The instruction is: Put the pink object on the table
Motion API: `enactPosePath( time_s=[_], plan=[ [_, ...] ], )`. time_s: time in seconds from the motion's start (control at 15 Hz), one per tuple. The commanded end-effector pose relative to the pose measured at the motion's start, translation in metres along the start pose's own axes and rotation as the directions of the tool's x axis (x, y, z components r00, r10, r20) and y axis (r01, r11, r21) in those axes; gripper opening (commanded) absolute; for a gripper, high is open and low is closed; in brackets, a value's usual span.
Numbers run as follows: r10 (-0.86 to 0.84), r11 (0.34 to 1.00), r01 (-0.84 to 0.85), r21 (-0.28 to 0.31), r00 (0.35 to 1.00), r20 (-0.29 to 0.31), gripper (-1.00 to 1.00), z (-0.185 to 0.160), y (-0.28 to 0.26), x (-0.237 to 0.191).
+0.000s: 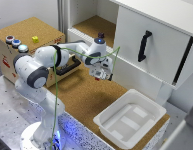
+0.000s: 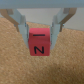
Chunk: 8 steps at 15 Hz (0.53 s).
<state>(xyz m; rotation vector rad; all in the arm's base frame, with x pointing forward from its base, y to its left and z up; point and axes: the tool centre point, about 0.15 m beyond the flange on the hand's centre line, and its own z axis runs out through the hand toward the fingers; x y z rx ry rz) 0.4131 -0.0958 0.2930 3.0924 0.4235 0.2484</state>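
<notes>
In the wrist view the pink object (image 2: 39, 42), a small reddish-pink cube with a black letter N on its face, sits between my gripper's (image 2: 39, 35) two fingers, which press on its sides. The brown cork table (image 2: 17, 67) lies well beneath it; the cube does not touch the cork. In the exterior view my gripper (image 1: 102, 76) hangs well above the table (image 1: 83, 102), just in front of the white cabinet, and the cube is mostly hidden by the fingers.
A white plastic tub (image 1: 128, 117) stands on the table at the exterior view's right. A wooden drawer box (image 1: 28, 30) at the left carries a small yellow item (image 1: 35, 39). A dark purple item (image 1: 101, 35) sits on the cabinet shelf beside the open white door (image 1: 146, 45).
</notes>
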Motion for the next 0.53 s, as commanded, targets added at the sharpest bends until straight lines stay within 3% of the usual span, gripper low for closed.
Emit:
enactPosePath(
  time_s=[0.0, 0.33, 0.47],
  plan=[
    [0.067, 0.992, -0.065, -0.106, 0.998, 0.012, -1.00, 0.064, 0.029, -0.006],
    [0.126, 0.979, -0.122, -0.160, 0.992, 0.011, -1.00, 0.092, 0.046, -0.008],
    [0.161, 0.976, -0.158, -0.147, 0.987, 0.011, -1.00, 0.097, 0.051, -0.009]
  ],
)
